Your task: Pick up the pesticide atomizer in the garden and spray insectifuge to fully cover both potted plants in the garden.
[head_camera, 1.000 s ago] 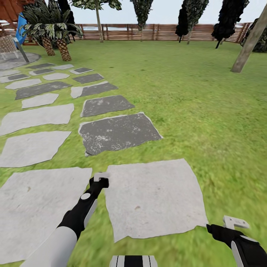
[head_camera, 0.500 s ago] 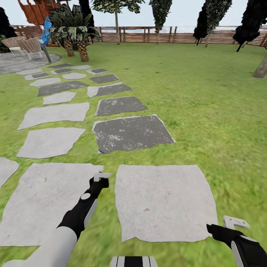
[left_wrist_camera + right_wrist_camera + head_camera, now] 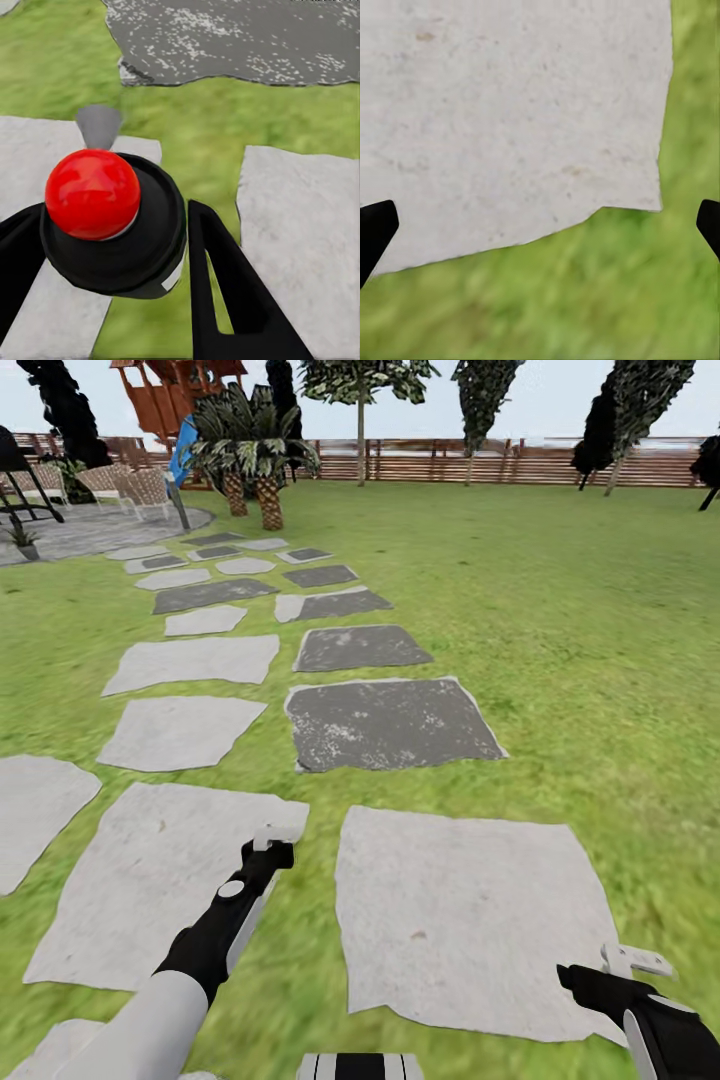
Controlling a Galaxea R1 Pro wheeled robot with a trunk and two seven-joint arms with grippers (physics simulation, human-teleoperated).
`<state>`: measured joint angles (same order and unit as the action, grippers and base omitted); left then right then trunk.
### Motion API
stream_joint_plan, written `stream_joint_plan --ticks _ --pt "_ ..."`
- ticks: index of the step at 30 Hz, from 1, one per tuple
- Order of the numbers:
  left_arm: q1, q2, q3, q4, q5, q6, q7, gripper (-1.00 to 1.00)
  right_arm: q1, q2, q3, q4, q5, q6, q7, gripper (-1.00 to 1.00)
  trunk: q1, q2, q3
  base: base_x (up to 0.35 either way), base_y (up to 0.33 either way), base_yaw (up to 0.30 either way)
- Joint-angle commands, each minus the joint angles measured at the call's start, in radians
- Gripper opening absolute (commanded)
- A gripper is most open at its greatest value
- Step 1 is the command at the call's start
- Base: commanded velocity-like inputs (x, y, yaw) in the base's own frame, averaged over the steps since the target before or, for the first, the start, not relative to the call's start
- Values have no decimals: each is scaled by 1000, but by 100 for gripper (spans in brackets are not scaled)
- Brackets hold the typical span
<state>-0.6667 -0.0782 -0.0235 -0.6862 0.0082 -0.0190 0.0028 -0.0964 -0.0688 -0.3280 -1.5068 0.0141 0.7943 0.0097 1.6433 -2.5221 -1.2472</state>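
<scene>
**Left jaws closed on the sprayer, plants not yet reached**

Jaws of the left gripper (image 3: 270, 850) sit narrow, pressed on both sides of a dark round body with a red knob (image 3: 91, 193) and a grey nozzle (image 3: 98, 125). I take this for the pesticide atomizer (image 3: 112, 240) seen end-on. The right gripper (image 3: 540, 225) is spread wide with nothing between its tips, hanging over a pale stepping stone (image 3: 510, 97) and grass.

By that reading the pick-up is done, and both sprayings are left. No plant is within reach. The stepping stones run across the lawn (image 3: 560, 610) toward 11 o'clock. They end at the grey patio (image 3: 90, 530), where a small leafy plant (image 3: 20, 538) stands at 10 o'clock, too small to identify. The palm (image 3: 255, 455), the playhouse (image 3: 175, 390) and the fence (image 3: 520, 460) lie beyond.

The left wrist view gives the knob, the nozzle and the grip. In the head view the bottle cannot be made out at the hand, though that view gives the route ahead.
</scene>
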Motion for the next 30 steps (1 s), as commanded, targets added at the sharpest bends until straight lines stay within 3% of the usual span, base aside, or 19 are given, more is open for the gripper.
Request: stream_joint_plan --ticks 1,24,30 --pt "-1 0 -1 1 1 -1 0 -100 0 0 0 -1 1 5 1 100 0 0 0 0 0 200" --pt "-1 0 -1 0 1 1 0 -100 0 0 0 -1 1 5 1 100 0 0 27 0 0 179" --pt "-1 0 -1 0 1 1 0 -100 0 0 0 -1 1 5 1 100 0 0 34 182 0 171"
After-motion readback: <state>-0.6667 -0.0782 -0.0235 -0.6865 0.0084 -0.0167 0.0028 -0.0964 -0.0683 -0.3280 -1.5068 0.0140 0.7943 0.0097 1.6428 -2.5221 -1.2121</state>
